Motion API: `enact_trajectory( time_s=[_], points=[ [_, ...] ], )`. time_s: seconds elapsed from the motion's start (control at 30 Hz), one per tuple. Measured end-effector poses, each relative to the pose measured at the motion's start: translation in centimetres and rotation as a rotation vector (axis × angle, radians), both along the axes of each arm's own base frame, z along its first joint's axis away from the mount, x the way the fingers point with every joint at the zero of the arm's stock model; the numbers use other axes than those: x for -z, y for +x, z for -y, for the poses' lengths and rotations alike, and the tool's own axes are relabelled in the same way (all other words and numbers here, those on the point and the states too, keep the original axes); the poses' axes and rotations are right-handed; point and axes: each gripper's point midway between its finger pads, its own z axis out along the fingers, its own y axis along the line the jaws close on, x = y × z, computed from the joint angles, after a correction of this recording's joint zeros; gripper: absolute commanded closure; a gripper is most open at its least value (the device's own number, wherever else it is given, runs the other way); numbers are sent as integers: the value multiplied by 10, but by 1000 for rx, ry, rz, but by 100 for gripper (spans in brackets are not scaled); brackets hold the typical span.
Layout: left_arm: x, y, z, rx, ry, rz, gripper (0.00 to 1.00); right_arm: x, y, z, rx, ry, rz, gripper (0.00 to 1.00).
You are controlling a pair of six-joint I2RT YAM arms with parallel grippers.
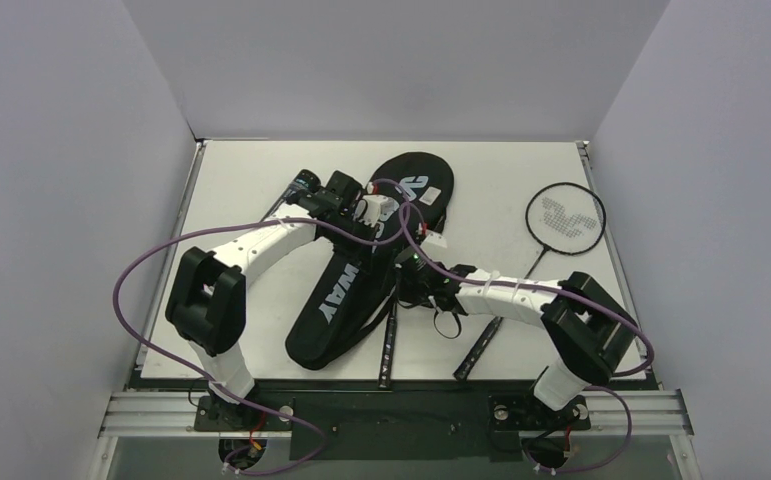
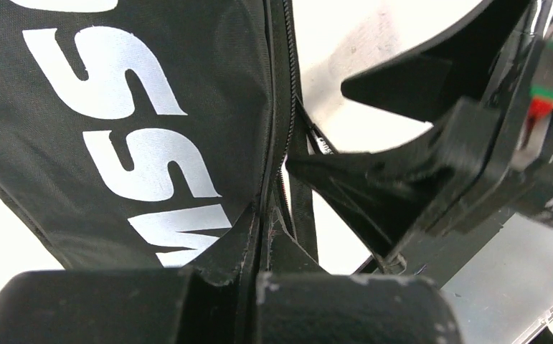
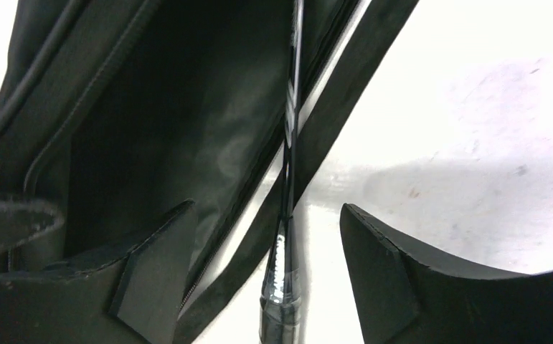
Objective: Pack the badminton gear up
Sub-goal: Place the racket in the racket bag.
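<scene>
The black CROSSWAY bag (image 1: 346, 290) lies slantwise mid-table. My left gripper (image 1: 383, 217) is shut on the bag's zipper edge (image 2: 277, 154), with fabric pinched between the fingers (image 2: 241, 240). One racket's shaft (image 3: 287, 161) runs into the bag's opening, and its handle (image 1: 388, 350) sticks out toward the near edge. My right gripper (image 3: 266, 208) is open and astride that shaft, beside the bag (image 3: 151, 129); in the top view it sits at the bag's right edge (image 1: 416, 283). The second racket (image 1: 564, 222) lies flat at the right. The tube (image 1: 296, 190) is mostly hidden behind my left arm.
A black bag strap (image 3: 331, 129) lies across the table beside the shaft. The second racket's handle (image 1: 476, 350) passes under my right arm. My right gripper's body (image 2: 431, 172) shows close by in the left wrist view. Walls enclose the table on three sides.
</scene>
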Motion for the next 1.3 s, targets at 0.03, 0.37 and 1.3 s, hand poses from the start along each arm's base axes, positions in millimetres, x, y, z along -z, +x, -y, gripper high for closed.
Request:
enact_trajectory(
  time_s=[0.03,0.37,1.3],
  points=[
    [3,-1,-1,-1,3,-5,100,3,-5,-3,-14,-5,-7,35],
    [15,-1,-9,-4,13,-10,100,25,-37,-21,-91,-46,-39,48],
    [26,11,-10,7,23,-5,100,7,-17,-35,-114,-48,-67,84]
  ],
)
